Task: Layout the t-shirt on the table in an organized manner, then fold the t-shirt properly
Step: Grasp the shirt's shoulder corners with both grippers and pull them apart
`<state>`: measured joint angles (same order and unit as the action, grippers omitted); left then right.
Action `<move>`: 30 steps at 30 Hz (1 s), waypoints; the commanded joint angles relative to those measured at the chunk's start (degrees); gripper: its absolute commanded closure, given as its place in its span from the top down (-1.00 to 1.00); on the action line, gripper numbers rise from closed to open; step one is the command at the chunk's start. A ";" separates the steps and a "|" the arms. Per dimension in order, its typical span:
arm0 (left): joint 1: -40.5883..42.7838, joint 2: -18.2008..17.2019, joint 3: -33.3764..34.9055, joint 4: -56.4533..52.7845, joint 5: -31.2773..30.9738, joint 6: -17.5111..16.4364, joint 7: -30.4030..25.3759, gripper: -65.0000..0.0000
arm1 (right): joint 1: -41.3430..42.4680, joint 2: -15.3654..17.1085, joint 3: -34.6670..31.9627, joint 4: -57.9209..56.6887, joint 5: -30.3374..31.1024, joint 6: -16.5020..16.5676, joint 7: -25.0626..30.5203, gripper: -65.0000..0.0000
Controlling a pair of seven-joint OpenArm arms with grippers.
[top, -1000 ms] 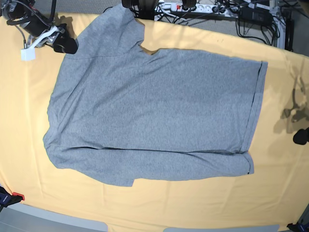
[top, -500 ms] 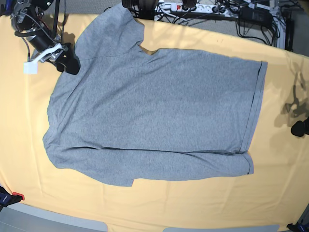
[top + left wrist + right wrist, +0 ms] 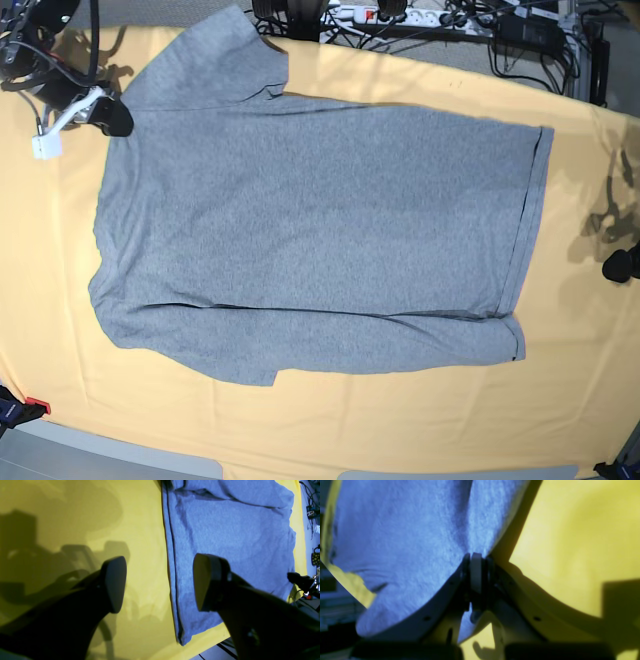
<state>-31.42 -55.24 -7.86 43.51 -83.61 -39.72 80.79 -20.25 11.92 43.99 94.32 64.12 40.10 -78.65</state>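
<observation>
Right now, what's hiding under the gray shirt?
Under the t-shirt only the orange table cloth shows around its edges. Anything beneath the fabric, including its underside, is covered.

No text, label, brand, number or sign could be read in any of the views. The t-shirt point(image 3: 320, 230) lay with a plain grey side up, showing no lettering, and the cloth of the worktop point(image 3: 400, 420) bore no print. The small white tag point(image 3: 42, 146) hanging near the right arm looked blank at this size, and the power strip point(image 3: 400, 14) and other gear beyond the far edge were too small and blurred for any marking to be made out.
</observation>
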 commanded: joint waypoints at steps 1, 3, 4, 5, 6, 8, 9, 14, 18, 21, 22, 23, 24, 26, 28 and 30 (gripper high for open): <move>-1.25 -1.75 -0.52 0.74 -1.39 -0.28 -0.79 0.33 | -1.11 1.38 0.37 0.48 -0.42 -0.10 -1.35 -1.00; -0.59 -1.70 -0.52 0.74 -1.39 -0.28 -0.79 0.33 | -2.99 1.81 0.63 0.81 1.97 -0.10 -1.35 -1.00; 0.17 -1.75 -0.52 0.74 -1.39 -0.28 -0.79 0.33 | -3.93 1.79 0.85 1.22 2.62 -0.10 -1.35 -1.00; 0.81 -1.75 -0.52 0.79 -1.39 -0.28 -0.79 0.33 | -4.83 1.77 1.18 1.81 3.04 -0.10 -1.35 -1.00; 1.60 -1.75 -0.52 0.79 -1.39 -0.28 -0.79 0.33 | -5.64 1.79 1.57 2.49 3.50 -0.10 -1.35 -1.00; 3.23 -1.75 -1.05 0.79 -1.39 -0.28 -0.79 0.32 | -6.45 1.79 2.56 4.42 3.61 -0.10 -1.35 -1.00; 4.07 -1.70 -1.92 0.79 -1.39 -0.28 -0.79 0.32 | -6.64 1.79 3.02 5.75 3.58 -0.10 -1.35 -1.00; 10.69 -0.90 -13.55 0.79 -1.39 0.81 -0.79 0.32 | -6.71 1.92 3.67 12.37 3.96 -0.10 -1.35 -1.00; 18.29 -0.07 -19.67 1.73 -1.39 0.81 -0.79 0.32 | -6.69 2.10 3.67 14.36 5.35 -0.10 -1.35 -1.00; 24.13 2.10 -21.09 6.43 -1.39 0.81 -0.79 0.32 | -6.71 2.25 3.63 14.36 5.33 -0.10 -0.46 -1.00; 26.10 3.04 -21.09 8.81 -1.39 0.81 -0.79 0.32 | -6.71 2.25 3.63 14.36 5.35 -0.10 -0.48 -1.00; 28.00 4.15 -21.09 11.67 -1.39 0.79 -0.79 0.32 | -6.71 2.25 3.63 14.36 5.33 -0.10 -0.48 -1.00; 29.94 5.31 -21.09 14.80 -1.39 0.76 -0.79 0.32 | -6.73 2.25 3.63 14.36 5.33 -0.10 -0.50 -1.00; 33.62 7.74 -21.11 21.09 -1.39 0.76 -0.79 0.32 | -6.71 2.25 3.63 14.36 5.31 -0.10 -0.52 -1.00; 37.18 9.97 -21.11 26.67 -1.39 0.76 -0.79 0.32 | -6.71 2.25 3.63 14.36 5.29 -0.10 -0.52 -1.00; 40.52 11.65 -21.29 30.75 -1.39 0.76 -0.79 0.32 | -6.71 2.25 3.63 14.36 5.27 -0.10 -0.50 -1.00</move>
<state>9.61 -41.93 -28.45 73.54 -83.77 -38.65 80.49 -26.83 13.19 47.11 107.77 68.40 39.90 -79.99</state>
